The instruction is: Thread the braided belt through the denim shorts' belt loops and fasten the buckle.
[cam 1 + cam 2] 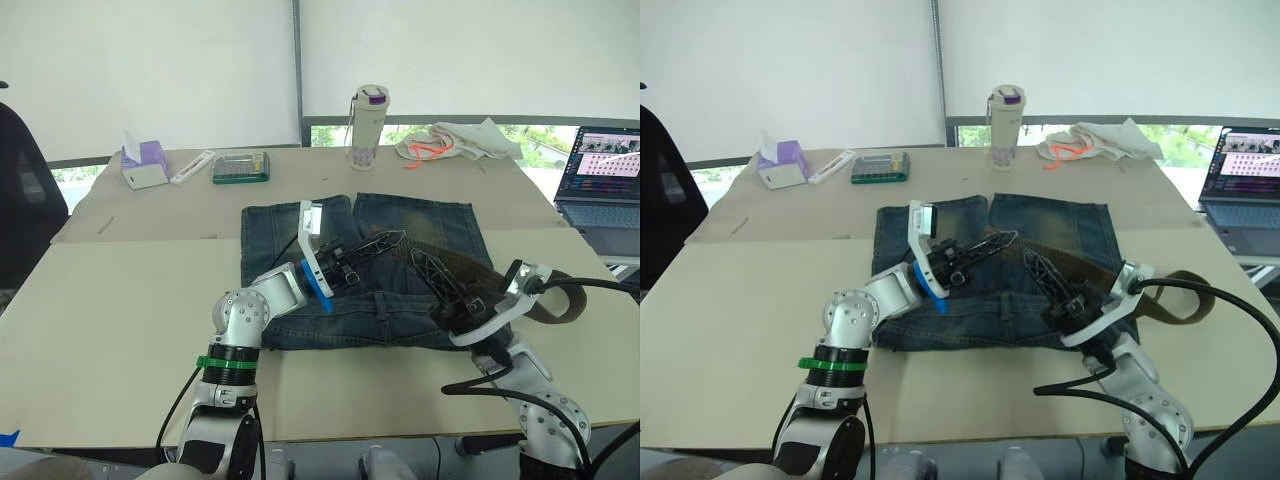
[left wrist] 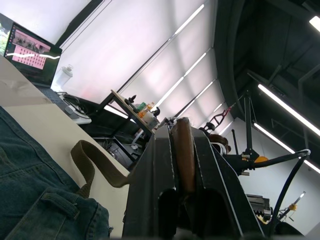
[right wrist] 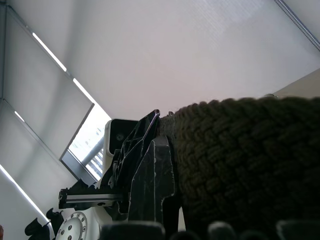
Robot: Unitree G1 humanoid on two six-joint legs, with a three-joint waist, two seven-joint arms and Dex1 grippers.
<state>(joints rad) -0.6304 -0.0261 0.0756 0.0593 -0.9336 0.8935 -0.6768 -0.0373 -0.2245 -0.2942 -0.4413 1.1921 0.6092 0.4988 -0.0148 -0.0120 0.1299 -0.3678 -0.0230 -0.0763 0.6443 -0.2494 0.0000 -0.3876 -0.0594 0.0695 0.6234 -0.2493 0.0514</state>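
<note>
- Left eye view: the denim shorts (image 1: 365,268) lie flat on the table (image 1: 120,300), waistband toward the robot. The left gripper (image 1: 385,240) reaches over the middle of the shorts, its jaws closed on a dark brown strap, the braided belt (image 1: 455,262). From those jaws the belt runs across the shorts to the right gripper (image 1: 425,262), which is likewise clamped on it. Beyond the right gripper the belt loops off the edge of the shorts and is partly hidden behind the wrist housing. The buckle cannot be made out. Belt loops are too small to tell apart here.
- Right eye view: same arrangement. The belt's far loop (image 1: 1185,300) lies on the table outboard of the right gripper, well apart from the left jaws. A bottle (image 1: 1005,125), a tissue box (image 1: 780,163), a white cloth (image 1: 1100,140) and a laptop (image 1: 1245,190) stand far beyond both grippers.
- Left wrist view: the left fingers (image 2: 160,175) are narrow, pinching the brown belt edge-on between them. One belt loop (image 2: 60,205) shows on the waistband just beside the jaws. A belt section (image 2: 92,162) curves over the table past the denim; its end is cut off.
- Right wrist view: the right fingers (image 3: 150,185) press against the braided strap, whose weave shows plainly. The strap hides whatever lies past the jaws on that side.
</note>
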